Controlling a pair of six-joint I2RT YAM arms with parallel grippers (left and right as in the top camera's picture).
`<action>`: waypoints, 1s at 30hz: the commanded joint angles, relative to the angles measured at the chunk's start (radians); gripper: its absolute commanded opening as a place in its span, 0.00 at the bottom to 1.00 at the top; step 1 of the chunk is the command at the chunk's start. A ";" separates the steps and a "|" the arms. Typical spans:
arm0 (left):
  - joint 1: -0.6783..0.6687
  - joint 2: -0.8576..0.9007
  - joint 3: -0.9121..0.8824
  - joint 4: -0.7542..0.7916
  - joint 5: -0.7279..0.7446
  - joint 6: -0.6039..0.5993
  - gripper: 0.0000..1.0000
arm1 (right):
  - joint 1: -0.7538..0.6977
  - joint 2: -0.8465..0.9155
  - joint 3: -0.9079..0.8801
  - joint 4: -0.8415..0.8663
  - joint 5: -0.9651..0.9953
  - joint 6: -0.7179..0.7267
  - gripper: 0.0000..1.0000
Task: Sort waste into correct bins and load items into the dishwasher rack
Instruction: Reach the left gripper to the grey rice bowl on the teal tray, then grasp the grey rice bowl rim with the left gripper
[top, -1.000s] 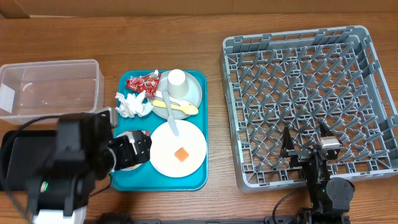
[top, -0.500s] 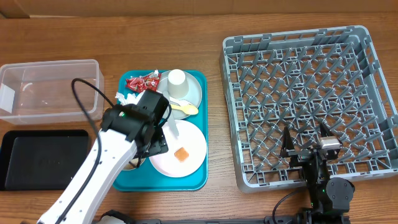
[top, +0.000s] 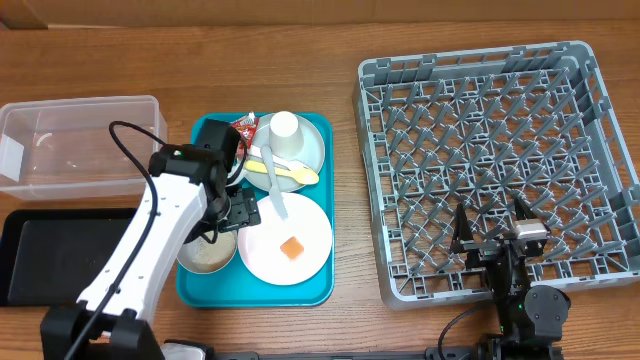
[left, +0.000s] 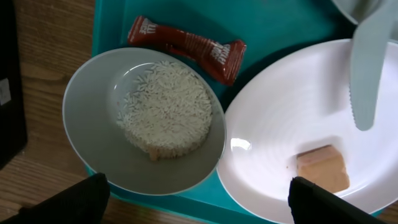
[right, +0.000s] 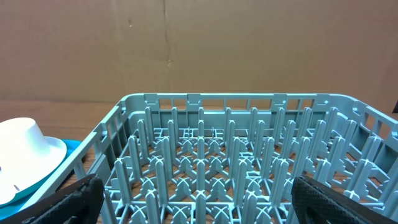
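My left gripper (top: 234, 211) hangs open over the teal tray (top: 310, 290), holding nothing. Below my left gripper (left: 199, 210) sit a small bowl of rice (left: 143, 118), a red wrapper (left: 186, 46) and a pale plate (left: 292, 112) carrying an orange cube (left: 320, 169) and the knife's (left: 367, 68) tip. Farther back, a white cup (top: 285, 133) and yellow spoon (top: 292, 173) rest on a grey-green plate (top: 312, 148), with another red wrapper (top: 243, 122) beside it. My right gripper (top: 492, 232) is open and empty at the front of the dishwasher rack (top: 495, 150).
A clear tub (top: 80, 145) stands at the back left and a black tray (top: 50, 250) lies in front of it, both left of the teal tray. In the right wrist view, rack pegs (right: 249, 162) stand just ahead of my right gripper (right: 202, 206).
My left arm came down over the left side of the teal tray. The right arm stayed still.
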 joint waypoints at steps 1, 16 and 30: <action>-0.006 0.019 -0.039 0.017 0.068 0.048 0.94 | -0.004 -0.010 -0.010 0.004 0.013 0.001 1.00; -0.008 0.020 -0.254 0.218 0.123 0.021 0.89 | -0.004 -0.010 -0.010 0.003 0.013 0.001 1.00; -0.007 0.020 -0.265 0.235 0.069 0.014 0.32 | -0.004 -0.010 -0.010 0.003 0.013 0.001 1.00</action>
